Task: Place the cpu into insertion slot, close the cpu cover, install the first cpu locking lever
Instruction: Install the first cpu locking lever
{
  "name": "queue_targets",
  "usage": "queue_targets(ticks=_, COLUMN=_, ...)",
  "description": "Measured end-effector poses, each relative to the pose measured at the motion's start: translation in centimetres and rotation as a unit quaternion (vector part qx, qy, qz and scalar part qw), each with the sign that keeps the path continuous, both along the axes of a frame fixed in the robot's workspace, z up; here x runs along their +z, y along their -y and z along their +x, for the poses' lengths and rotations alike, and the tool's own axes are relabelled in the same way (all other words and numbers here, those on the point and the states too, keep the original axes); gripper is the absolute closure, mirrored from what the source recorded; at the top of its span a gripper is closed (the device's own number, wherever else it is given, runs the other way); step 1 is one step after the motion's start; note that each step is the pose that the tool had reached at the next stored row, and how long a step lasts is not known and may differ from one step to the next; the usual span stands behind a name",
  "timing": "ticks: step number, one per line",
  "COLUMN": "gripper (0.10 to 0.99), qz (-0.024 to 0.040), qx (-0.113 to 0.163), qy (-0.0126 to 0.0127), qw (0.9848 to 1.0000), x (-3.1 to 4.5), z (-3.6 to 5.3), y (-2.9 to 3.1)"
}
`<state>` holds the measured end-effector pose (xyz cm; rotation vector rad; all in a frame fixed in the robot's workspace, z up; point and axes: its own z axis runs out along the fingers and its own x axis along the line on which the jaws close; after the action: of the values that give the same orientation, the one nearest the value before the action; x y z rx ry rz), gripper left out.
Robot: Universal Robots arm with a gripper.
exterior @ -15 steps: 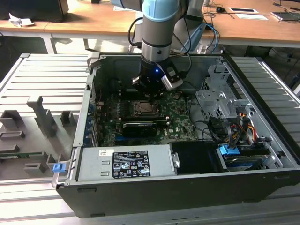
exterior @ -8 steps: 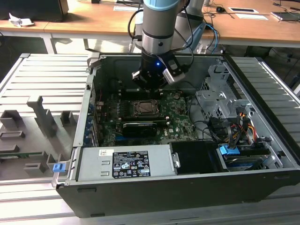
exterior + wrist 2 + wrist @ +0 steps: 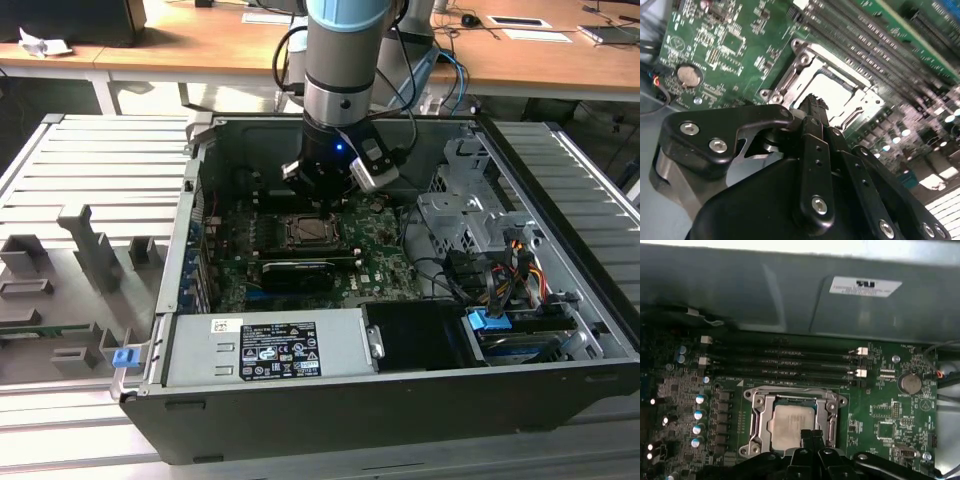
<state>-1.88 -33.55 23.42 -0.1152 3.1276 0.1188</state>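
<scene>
One gripper (image 3: 811, 436), fingers pinched together w/ nothing between, is hovering at the chip's (image 3: 792, 421) 3 o'clock edge, w/ the cover (image 3: 758, 418) lying down round it.

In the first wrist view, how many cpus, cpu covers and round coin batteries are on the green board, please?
cpu: 1
cpu cover: 1
round coin battery: 1
Total: 3
</scene>
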Motion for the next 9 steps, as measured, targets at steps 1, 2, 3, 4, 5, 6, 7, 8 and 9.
queue_targets(ticks=1, gripper=0.98, qz=0.0005, qx=0.0, qy=0.0, qw=1.0, x=0.0, z=0.0, y=0.08)
queue_targets(ticks=2, gripper=0.98, qz=0.0015, qx=0.0, qy=0.0, qw=1.0, x=0.0, z=0.0, y=0.18)
queue_targets(ticks=3, gripper=0.98, qz=0.0019, qx=0.0, qy=0.0, qw=1.0, x=0.0, z=0.0, y=0.23)
queue_targets(ticks=4, gripper=0.98, qz=0.002, qx=0.0, qy=0.0, qw=1.0, x=0.05, z=-0.01, y=0.26)
queue_targets(ticks=5, gripper=0.98, qz=0.0021, qx=0.0, qy=0.0, qw=1.0, x=0.15, z=-0.01, y=0.28)
queue_targets(ticks=6, gripper=0.98, qz=0.0022, qx=0.0, qy=0.0, qw=1.0, x=0.29, z=0.0, y=0.28)
queue_targets(ticks=7, gripper=0.98, qz=0.0022, qx=0.0, qy=0.0, qw=1.0, x=0.44, z=-0.01, y=0.29)
queue_targets(ticks=8, gripper=0.98, qz=0.0022, qx=0.0, qy=0.0, qw=1.0, x=0.53, z=-0.02, y=0.31)
queue_targets(ticks=9, gripper=0.98, qz=0.0023, qx=0.0, qy=0.0, qw=1.0, x=0.56, z=-0.02, y=0.39)
